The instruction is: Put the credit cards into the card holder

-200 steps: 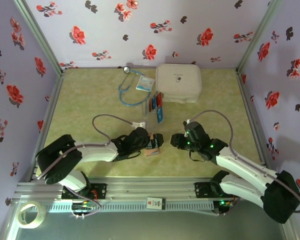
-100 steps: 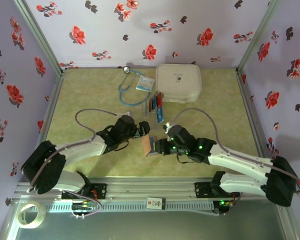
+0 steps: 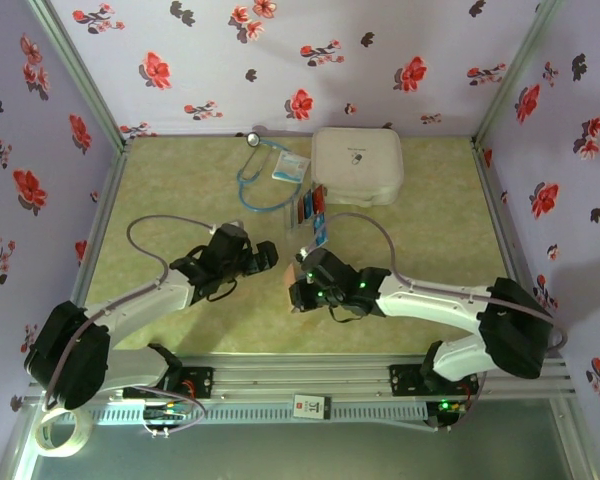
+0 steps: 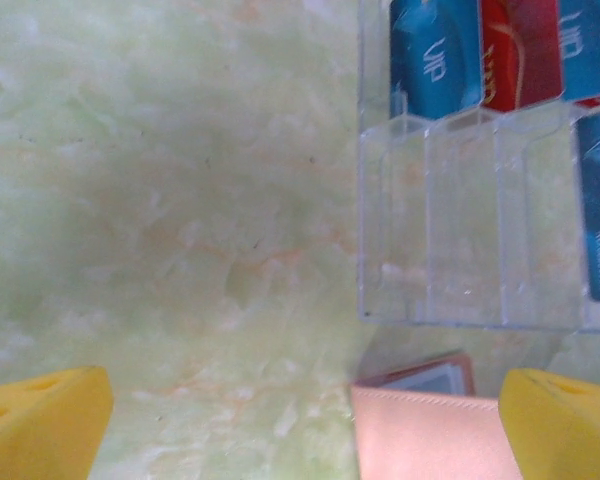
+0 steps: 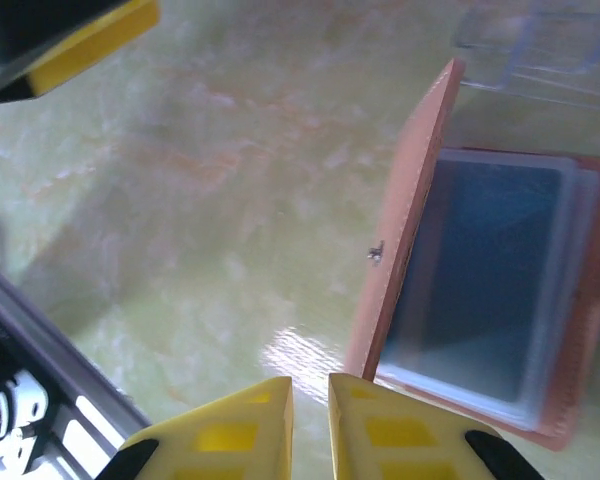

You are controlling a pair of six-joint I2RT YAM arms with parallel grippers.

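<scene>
Right claw (image 5: 310,385) sits with its jaws nearly together, a slim gap between them and nothing seen in it. Whether they nip the near edge of the flap (image 5: 410,210) I cannot tell. Left claw (image 4: 305,390) is spread wide and carries nothing.

The holder (image 5: 490,300) lies open on the table just on the near side of the tray (image 4: 460,250), almost touching its near wall. Its flap stands nearly upright on the side away from the clear sleeves. The fold line, the holder's long axis, runs from the right claw's fingertips straight toward the tray. So the right claw is at the holder's near end, with the tray beyond it.

The cards (image 4: 435,55) are in the tray, well short of the holder: blue and red ones in the far slots, another blue one at the right. None has yet reached the sleeves.

The left claw looks down at the table beside the tray's near left corner, the holder's edge just inside its right finger. My judgement is that the left claw is the nearer to the cards and is free to fetch one. The right is better placed to keep the flap up. A card would have to come from the tray toward the near side and slide in along the fold line.
</scene>
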